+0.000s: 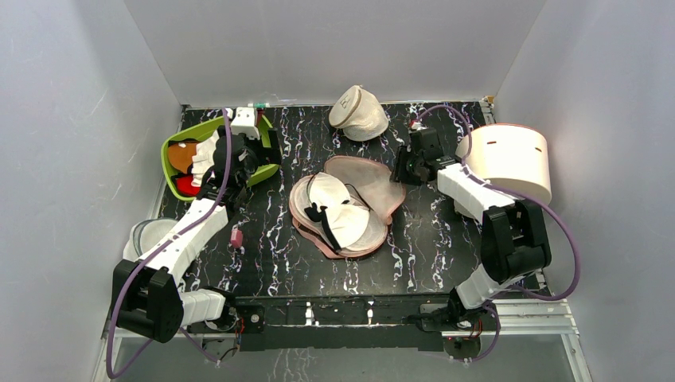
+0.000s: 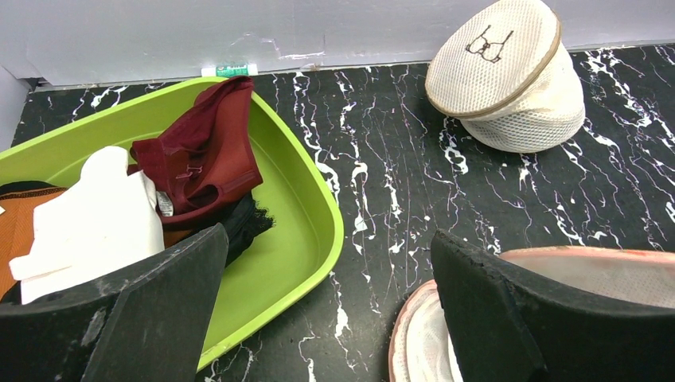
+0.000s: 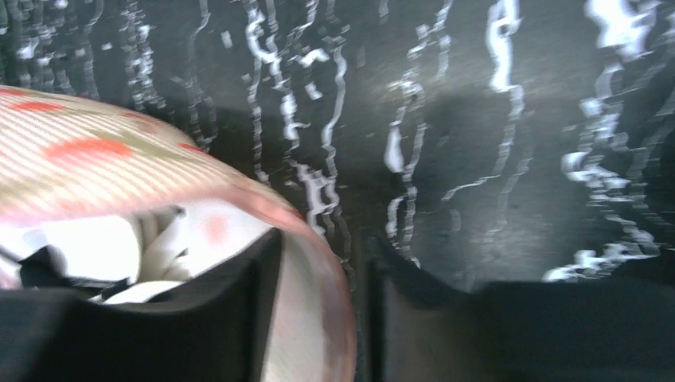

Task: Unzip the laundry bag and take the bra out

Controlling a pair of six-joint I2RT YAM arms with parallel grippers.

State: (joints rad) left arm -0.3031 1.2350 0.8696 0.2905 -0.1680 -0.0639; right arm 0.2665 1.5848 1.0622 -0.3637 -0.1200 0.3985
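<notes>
Peach-pink two-lobed printed zip laundry bag lies unzipped, rim between the narrowly parted, unclamped jaws of the right gripper; white padded bra with black straps sits inside, just beside them. Left gripper gapes empty. Bra likely light, floppy: pinch cup edge or strap.

1. A black table veined with white is seen beneath everything.
2. A lime-green tray is set at the far left. A maroon garment, a folded white cloth, black lace and an orange piece are piled in it.
3. A cream domed mesh pouch is seen tilted near the back wall. A bra emblem is printed on its round face.
4. A white cylindrical container with thin pink trim is placed at the far right.
5. A small pink object is left on the table, in front of the tray.
6. A green-and-white tube is laid against the back wall.
</notes>
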